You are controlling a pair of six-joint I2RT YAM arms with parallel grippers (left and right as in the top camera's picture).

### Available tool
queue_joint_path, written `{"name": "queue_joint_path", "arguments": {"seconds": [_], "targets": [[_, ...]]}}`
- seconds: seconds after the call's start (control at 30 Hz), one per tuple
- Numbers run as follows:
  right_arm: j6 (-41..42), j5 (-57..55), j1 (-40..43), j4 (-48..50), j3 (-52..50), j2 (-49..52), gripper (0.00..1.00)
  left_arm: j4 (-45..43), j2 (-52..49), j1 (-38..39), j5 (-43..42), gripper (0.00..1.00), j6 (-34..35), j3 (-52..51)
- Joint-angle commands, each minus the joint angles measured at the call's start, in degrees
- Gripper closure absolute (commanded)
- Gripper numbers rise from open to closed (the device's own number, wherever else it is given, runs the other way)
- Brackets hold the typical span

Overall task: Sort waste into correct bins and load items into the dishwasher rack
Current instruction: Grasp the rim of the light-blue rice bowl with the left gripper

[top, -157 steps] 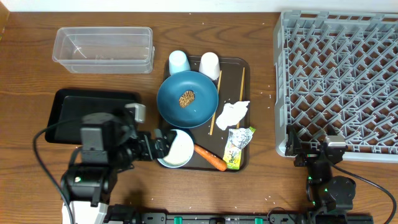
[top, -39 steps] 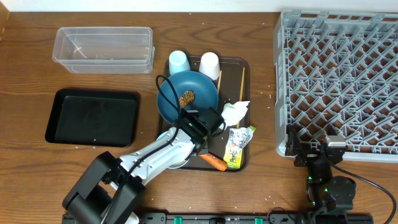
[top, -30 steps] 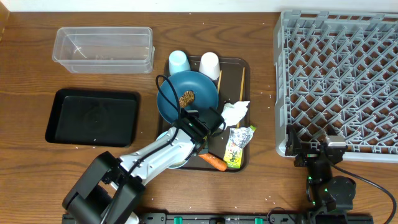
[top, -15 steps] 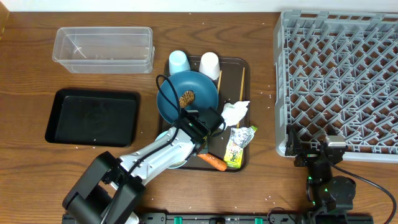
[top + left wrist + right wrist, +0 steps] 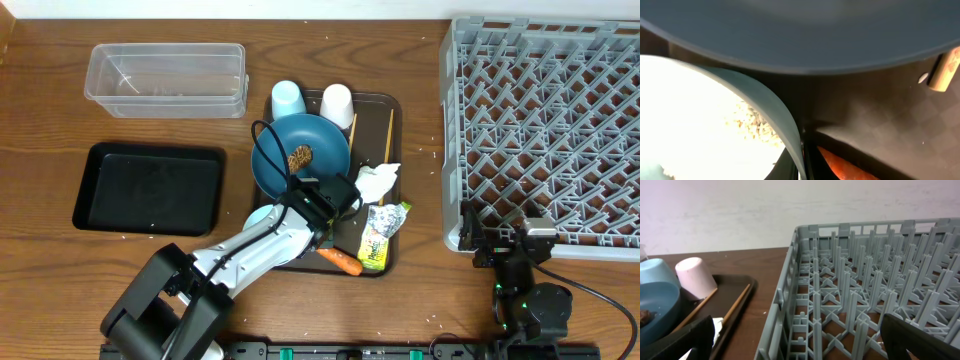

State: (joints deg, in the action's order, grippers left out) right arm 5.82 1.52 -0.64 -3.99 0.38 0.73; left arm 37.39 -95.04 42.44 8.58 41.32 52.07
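Left tool (image 5: 801, 167), closed on the rim of the round white bowl (image 5: 700, 110) on the brown serving tray (image 5: 372, 130); a rim pinch presumably lets you tip its white rice grains (image 5: 752, 122) into a bin. Right tool (image 5: 802, 340) gapes idle beside the grey pegged plastic rack (image 5: 865, 280).

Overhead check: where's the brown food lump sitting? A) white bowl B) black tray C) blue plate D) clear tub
C: the small brown food lump lies near the middle of the dark-blue plate, not in either bin.
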Motion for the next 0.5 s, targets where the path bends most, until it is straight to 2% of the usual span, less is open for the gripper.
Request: {"name": "queue_joint_path", "arguments": {"seconds": [0.0, 0.47], "targets": [[-0.6, 0.0, 1.0, -0.2, -0.1, -0.1, 0.01, 1.5, -0.3, -0.1, 1.1, 0.94, -0.3, 1.8], [-0.6, 0.0, 1.0, -0.2, -0.1, -0.1, 0.01, 3.7, 2.3, -0.2, -1.9, 0.94, -0.3, 2.3]]}}
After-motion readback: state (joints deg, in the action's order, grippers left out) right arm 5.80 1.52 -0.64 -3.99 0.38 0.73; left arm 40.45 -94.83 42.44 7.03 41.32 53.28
